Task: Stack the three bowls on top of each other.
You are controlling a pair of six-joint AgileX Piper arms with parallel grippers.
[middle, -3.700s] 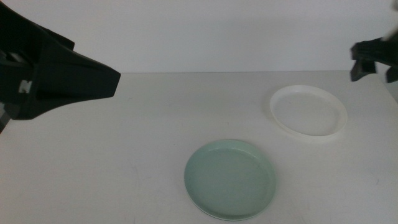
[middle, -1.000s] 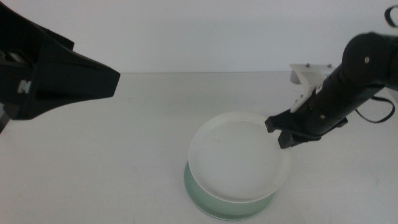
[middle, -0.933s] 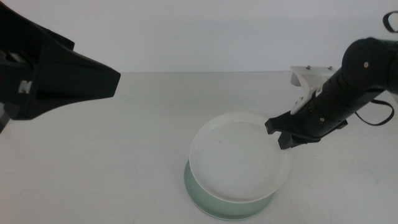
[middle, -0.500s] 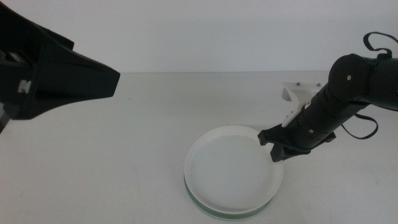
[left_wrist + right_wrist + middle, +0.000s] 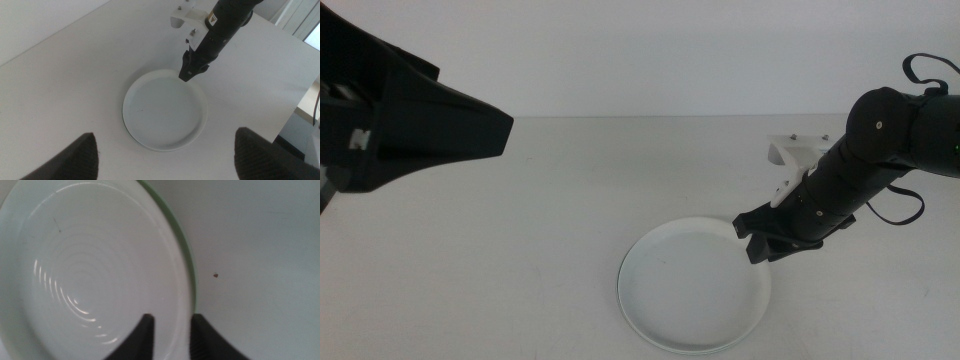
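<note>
Risk sits at the white bowl [image 5: 692, 282] rim: your right gripper [image 5: 757, 243] fingers pinch it, so a sideways pull-out could drag it off the green bowl [image 5: 186, 250] beneath.

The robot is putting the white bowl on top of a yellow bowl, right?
Not quite: the bowl underneath is mint green, not yellow. The right wrist view shows its green rim beside the white bowl, where the right gripper has its fingers on either side of the white rim.

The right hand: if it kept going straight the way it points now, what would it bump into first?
Probably the white bowl: the right hand already straddles that bowl's rim, pointing across it. Only a thin edge of the mint green bowl shows beneath.
</note>
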